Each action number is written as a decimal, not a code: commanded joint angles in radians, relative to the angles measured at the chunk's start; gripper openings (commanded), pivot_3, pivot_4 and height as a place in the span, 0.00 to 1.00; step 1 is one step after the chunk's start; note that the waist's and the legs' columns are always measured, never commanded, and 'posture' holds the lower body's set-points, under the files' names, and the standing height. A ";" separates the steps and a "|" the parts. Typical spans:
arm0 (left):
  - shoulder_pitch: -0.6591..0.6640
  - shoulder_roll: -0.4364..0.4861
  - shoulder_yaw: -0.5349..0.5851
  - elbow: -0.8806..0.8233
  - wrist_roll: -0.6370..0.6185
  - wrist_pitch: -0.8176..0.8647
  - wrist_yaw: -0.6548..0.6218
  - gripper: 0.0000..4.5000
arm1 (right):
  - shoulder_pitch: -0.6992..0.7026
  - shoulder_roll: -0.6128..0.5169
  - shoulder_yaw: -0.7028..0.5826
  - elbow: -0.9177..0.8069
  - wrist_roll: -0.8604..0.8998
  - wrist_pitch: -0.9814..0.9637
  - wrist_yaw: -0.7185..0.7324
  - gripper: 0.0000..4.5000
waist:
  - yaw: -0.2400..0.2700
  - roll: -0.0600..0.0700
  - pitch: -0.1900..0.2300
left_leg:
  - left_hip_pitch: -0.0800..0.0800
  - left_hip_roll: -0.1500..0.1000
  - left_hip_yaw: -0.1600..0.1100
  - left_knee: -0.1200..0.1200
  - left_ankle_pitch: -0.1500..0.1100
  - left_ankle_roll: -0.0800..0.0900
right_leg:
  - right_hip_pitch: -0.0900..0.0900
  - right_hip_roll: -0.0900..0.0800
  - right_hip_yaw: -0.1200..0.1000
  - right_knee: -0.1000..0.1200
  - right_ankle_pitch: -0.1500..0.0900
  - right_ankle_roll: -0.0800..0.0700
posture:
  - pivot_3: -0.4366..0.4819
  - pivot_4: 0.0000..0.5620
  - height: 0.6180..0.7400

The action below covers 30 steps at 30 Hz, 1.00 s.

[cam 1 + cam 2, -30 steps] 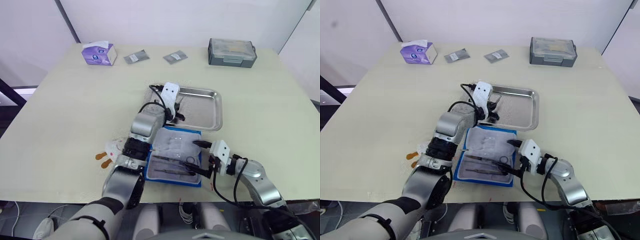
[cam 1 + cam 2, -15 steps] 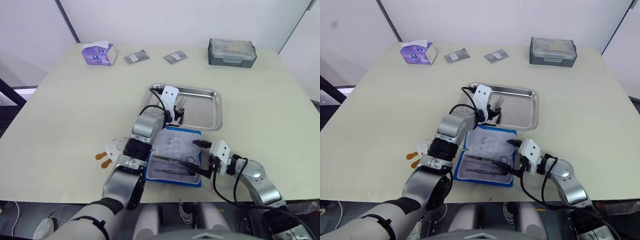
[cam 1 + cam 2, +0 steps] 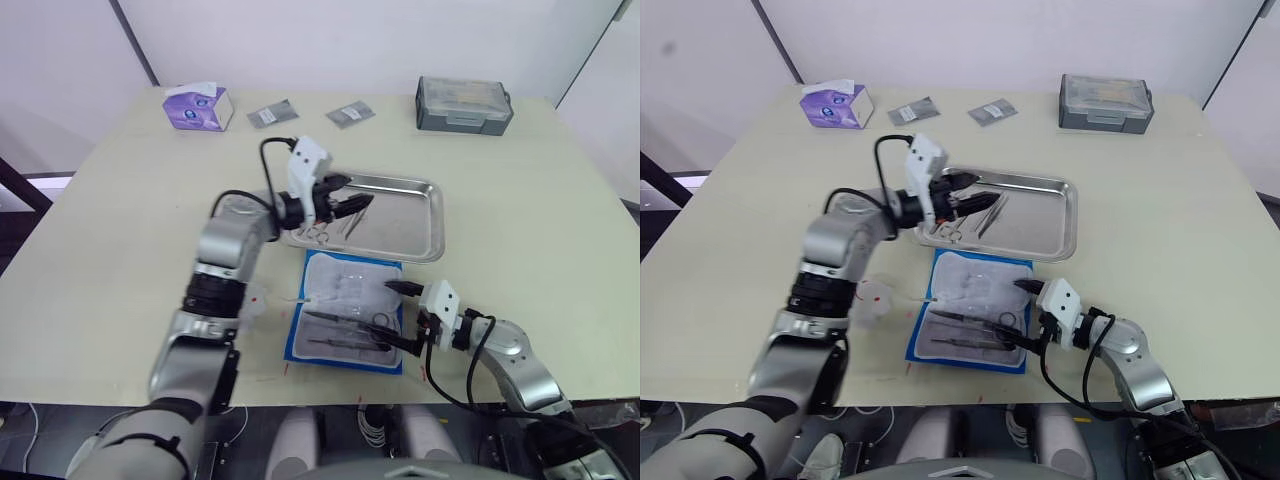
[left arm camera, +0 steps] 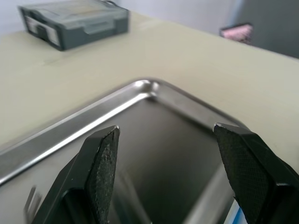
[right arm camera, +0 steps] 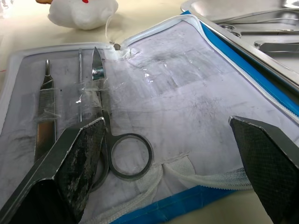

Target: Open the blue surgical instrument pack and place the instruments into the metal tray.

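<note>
**A:** What do the head views show?

**B:** The metal tray point(image 3: 400, 215), shiny steel with rounded corners and a raised rim, sits mid-table. Instruments in the tray point(image 3: 330, 226), thin silver tools, lie at its left end, one ring-handled. Just nearer the robot lies the blue surgical instrument pack point(image 3: 350, 315), opened flat, its pale clear-pocketed lining up and a bright blue border around it. Scissors and slim tools point(image 3: 350, 335) are still tucked in its near half.

**A:** And the grippers?

**B:** The left gripper point(image 3: 352, 203) hovers over the tray's left part. The right gripper point(image 3: 405, 315) sits at the pack's right edge.

**A:** The left wrist view?

**B:** The left gripper's textured black fingers point(image 4: 103, 172) are spread apart, nothing between them, above the tray's curved corner. A grey lidded box point(image 4: 74, 23) stands far back on the matte cream table point(image 4: 187, 56).

**A:** The right wrist view?

**B:** The right gripper's fingers point(image 5: 79, 158) are spread wide and empty over the crinkled plastic lining. The scissors' ring handle point(image 5: 131, 156) lies between them. A soft white toy point(image 5: 84, 11) lies past the pack.
</note>
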 commanded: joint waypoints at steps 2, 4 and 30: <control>0.013 0.097 0.006 0.026 -0.024 -0.157 -0.247 0.75 | 0.030 -0.003 0.038 0.089 -0.037 0.040 -0.005 1.00 | 0.001 0.000 0.000 | 0.000 0.000 0.001 0.000 0.000 0.000 | 0.000 0.000 0.000 0.000 0.000 0.000 | 0.48 0.27 1.00; 0.019 0.142 0.001 0.045 -0.034 -0.177 -0.344 0.75 | 0.030 -0.004 0.037 0.089 -0.038 0.040 -0.005 1.00 | 0.000 0.000 0.000 | 0.000 0.000 0.001 0.000 0.000 0.000 | 0.000 0.000 0.001 0.000 0.000 0.000 | 0.48 0.27 1.00; 0.118 0.553 -0.317 0.031 -0.413 -0.587 -0.609 0.98 | 0.069 -0.061 -0.029 -0.060 0.034 0.064 0.011 1.00 | 0.029 0.005 0.004 | -0.006 0.000 -0.001 0.001 -0.001 0.001 | -0.003 0.000 -0.002 -0.002 0.000 0.000 | 0.48 0.27 1.00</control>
